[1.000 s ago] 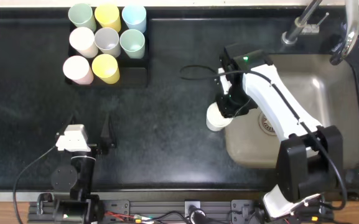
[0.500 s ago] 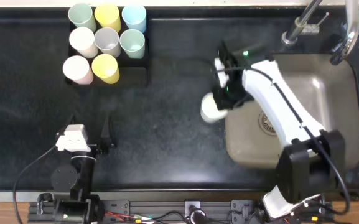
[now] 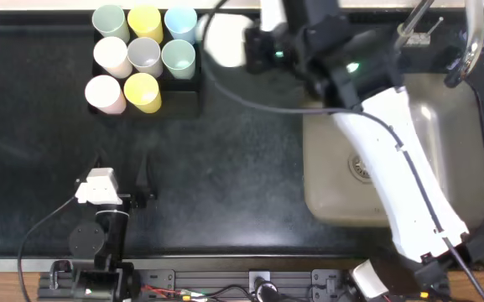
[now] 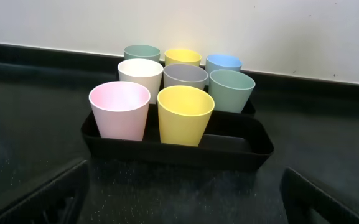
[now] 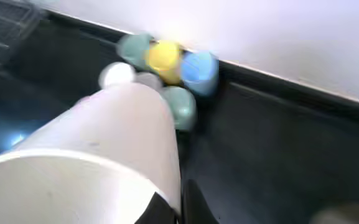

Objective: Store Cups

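In the top view, the right arm stands at the lower right and stretches in a long diagonal over the sink [image 3: 443, 109] toward the far edge of the dark surface [image 3: 225, 168], its wrist bent to the left. The right tool [image 3: 254, 46] is clenched on a white cup [image 3: 223, 40], held on its side in the air to the right of the black tray [image 3: 183, 102]. The tray sits at the far left of the surface with cups standing upright in it; its near right compartment is bare. The left arm is folded low at the lower left, and the left tool [image 3: 122, 168] points toward the tray with its fingers spread and nothing between them. In the left wrist view, the tray [image 4: 254, 146] lies ahead with a pink cup [image 4: 119, 111] and a yellow cup [image 4: 184, 115] in its near row, and paler cups stand in two rows behind them against the wall. In the right wrist view, the white cup [image 5: 104, 162] lies tilted close to the camera, and the tray's cups, among them a blue cup [image 5: 199, 68], show blurred beyond it near the wall.
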Robot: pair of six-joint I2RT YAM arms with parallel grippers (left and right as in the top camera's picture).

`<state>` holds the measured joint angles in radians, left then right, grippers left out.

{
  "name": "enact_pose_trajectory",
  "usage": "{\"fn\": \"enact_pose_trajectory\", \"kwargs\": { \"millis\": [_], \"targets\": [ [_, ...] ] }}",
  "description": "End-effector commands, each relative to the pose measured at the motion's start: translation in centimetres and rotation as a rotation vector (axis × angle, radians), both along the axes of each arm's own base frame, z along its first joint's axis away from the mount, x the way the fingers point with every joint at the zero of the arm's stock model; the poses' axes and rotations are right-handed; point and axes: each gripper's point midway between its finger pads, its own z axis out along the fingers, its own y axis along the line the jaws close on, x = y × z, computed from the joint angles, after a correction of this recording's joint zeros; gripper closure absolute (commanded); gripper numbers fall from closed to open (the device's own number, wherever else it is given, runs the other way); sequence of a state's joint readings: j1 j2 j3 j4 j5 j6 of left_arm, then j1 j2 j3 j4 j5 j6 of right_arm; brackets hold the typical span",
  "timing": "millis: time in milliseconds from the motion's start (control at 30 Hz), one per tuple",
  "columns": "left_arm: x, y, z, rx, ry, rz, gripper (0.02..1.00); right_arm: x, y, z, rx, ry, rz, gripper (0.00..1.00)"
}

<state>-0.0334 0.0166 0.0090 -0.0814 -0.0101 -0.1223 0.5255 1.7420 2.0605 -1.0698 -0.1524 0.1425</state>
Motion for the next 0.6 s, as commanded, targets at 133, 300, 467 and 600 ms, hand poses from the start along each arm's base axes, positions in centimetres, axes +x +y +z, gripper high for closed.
{"fn": "enact_pose_trajectory", "kwargs": {
  "millis": [133, 300, 467, 600],
  "targets": [
    [0.0, -0.4, 0.0, 0.016, -0.004, -0.023, 0.018, -1.4, 6.0, -5.3, 0.015, 0.183, 0.022, 0.961],
    [0.0, -0.4, 0.1, 0.016, -0.004, -0.023, 0.018, -0.6, 7.0, -9.6, -0.054, 0.255, -0.031, 0.961],
    [0.0, -0.4, 0.1, 0.016, -0.004, -0.023, 0.02, -1.2, 7.8, -15.0, -0.163, 0.359, -0.071, 0.961],
    [0.0, -0.4, 0.1, 0.016, -0.004, -0.023, 0.018, -0.9, 7.9, -17.3, -0.21, 0.381, -0.091, 0.961]
  ]
}}
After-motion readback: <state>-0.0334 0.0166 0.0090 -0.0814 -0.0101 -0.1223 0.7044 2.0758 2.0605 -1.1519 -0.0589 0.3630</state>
